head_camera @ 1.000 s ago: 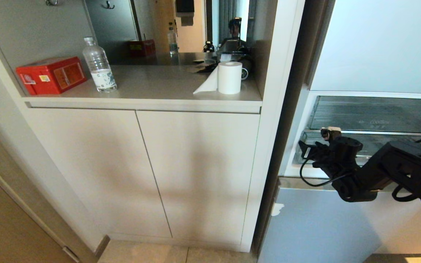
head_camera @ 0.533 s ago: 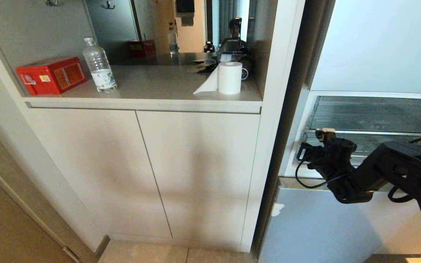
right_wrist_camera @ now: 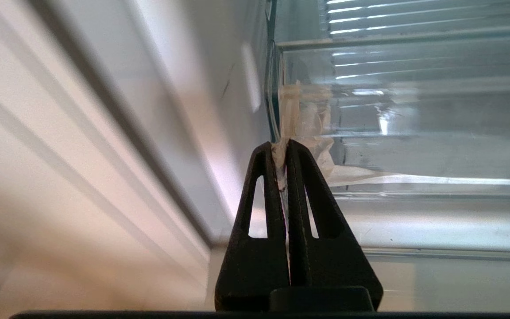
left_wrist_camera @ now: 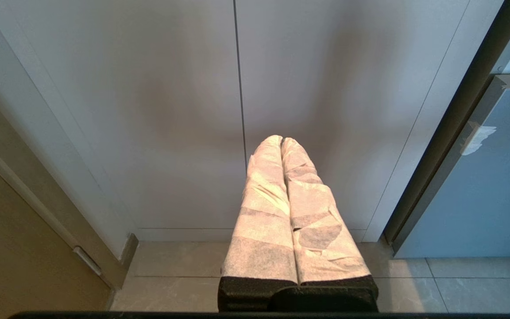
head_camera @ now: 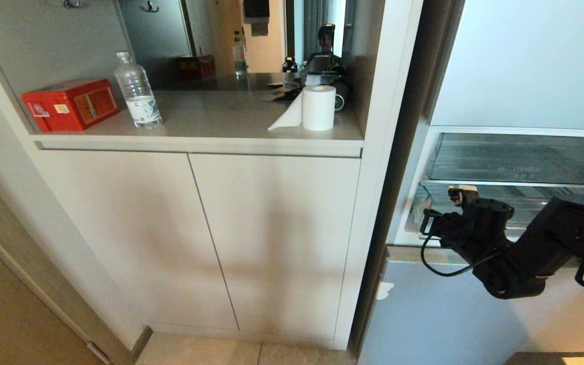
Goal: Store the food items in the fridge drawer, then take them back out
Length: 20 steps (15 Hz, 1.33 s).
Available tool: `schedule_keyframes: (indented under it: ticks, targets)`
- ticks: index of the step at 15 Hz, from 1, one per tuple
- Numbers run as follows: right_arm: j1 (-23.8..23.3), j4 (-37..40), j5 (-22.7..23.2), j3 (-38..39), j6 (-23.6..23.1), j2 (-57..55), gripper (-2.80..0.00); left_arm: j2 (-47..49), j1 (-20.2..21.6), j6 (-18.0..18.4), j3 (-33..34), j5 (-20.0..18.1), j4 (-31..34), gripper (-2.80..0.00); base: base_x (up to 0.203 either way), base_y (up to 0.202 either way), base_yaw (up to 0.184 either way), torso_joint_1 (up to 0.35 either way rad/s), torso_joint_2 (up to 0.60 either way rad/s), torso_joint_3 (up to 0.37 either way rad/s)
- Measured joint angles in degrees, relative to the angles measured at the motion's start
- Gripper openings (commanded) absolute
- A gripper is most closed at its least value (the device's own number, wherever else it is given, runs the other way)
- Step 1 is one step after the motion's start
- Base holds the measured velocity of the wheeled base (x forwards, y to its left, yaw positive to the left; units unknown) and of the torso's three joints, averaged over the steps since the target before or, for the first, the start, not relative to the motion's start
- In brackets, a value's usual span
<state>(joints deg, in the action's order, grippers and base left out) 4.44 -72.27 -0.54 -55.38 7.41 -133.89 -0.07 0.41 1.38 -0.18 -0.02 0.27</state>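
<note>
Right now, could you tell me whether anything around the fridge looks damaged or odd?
Yes: a whitish chipped-looking patch marks the blue lower fridge front's upper corner, and crumpled tape clings to the clear drawer's corner.

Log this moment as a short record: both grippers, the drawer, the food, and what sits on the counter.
right gripper: jaws shut, at the left front corner of the fridge drawer, pinched on a pale tape-like tab there
left gripper: jaws shut, parked low before the cabinet doors, holding nothing
fridge drawer: clear, ribbed floor, below a similar clear bin
food items: none visible in any view
counter: red box, water bottle, paper roll
</note>
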Motion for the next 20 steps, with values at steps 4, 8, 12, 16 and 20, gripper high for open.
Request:
schedule_keyframes:
  ticks: [4,8,12,16,20]
  targets:
    - [0.0,-8.7,0.7,12.6,0.1,4.0,-2.8,0.0,0.0,0.0,0.0,0.0,0.0,-2.8,0.0,0.0,0.0,0.0,0.0,0.0]
    - [0.1,-14.8,1.0,22.2,0.3,5.7,-2.8,0.0,0.0,0.0,0.0,0.0,0.0,-2.8,0.0,0.0,0.0,0.0,0.0,0.0]
    - [0.1,-14.9,1.5,28.1,2.8,7.3,0.0,0.0,0.0,0.0,0.0,0.0,0.0,-2.8,0.0,0.0,0.0,0.0,0.0,0.0]
    - [0.0,-14.9,3.9,33.1,4.4,11.1,0.0,0.0,0.0,0.0,0.0,0.0,0.0,-2.8,0.0,0.0,0.0,0.0,0.0,0.0]
    - [-1.0,-7.9,3.8,31.0,5.2,20.1,0.0,0.0,0.0,0.0,0.0,0.0,0.0,-2.8,0.0,0.0,0.0,0.0,0.0,0.0]
